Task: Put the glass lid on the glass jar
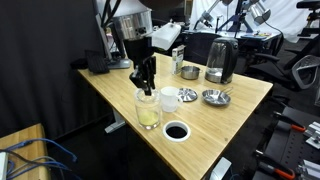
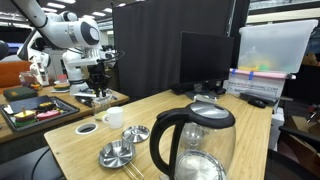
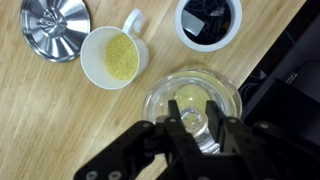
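Note:
The glass jar (image 1: 148, 112) stands on the wooden table near its left edge; its yellowish bottom shows in the wrist view (image 3: 180, 98). The glass lid (image 3: 200, 132) lies over the jar's mouth, seen from straight above. My gripper (image 3: 192, 124) is directly above the jar, its two black fingers closed on the small knob at the lid's middle. In both exterior views the gripper (image 1: 146, 84) (image 2: 99, 88) points straight down, its tips at the jar's rim. The jar (image 2: 101, 100) is small and partly hidden there.
A white cup (image 3: 112, 57) with yellow grains stands beside the jar. A white round ring (image 1: 176, 131) lies nearer the front edge. Two shiny metal bowls (image 1: 215, 97) (image 1: 189, 71) and a dark kettle (image 1: 221, 58) stand further along the table.

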`<state>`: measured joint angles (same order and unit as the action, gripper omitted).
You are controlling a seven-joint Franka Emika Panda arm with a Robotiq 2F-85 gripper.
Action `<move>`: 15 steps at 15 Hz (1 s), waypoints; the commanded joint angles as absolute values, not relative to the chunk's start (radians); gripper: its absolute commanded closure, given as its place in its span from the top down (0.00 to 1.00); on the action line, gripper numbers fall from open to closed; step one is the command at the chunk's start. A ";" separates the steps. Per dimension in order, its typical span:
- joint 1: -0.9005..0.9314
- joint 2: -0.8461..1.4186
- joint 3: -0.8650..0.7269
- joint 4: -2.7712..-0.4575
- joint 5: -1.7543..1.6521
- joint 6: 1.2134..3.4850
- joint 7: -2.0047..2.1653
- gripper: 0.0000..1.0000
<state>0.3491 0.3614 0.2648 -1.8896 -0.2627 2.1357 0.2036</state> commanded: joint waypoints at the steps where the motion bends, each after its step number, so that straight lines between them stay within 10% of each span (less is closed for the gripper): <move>1: 0.382 0.392 0.246 -1.832 -0.277 2.073 0.193 0.08; 15: 0.423 0.418 0.242 -1.792 -0.296 2.030 0.201 0.08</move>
<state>0.4012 0.4037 0.2592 -1.8259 -0.2746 2.0672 0.2036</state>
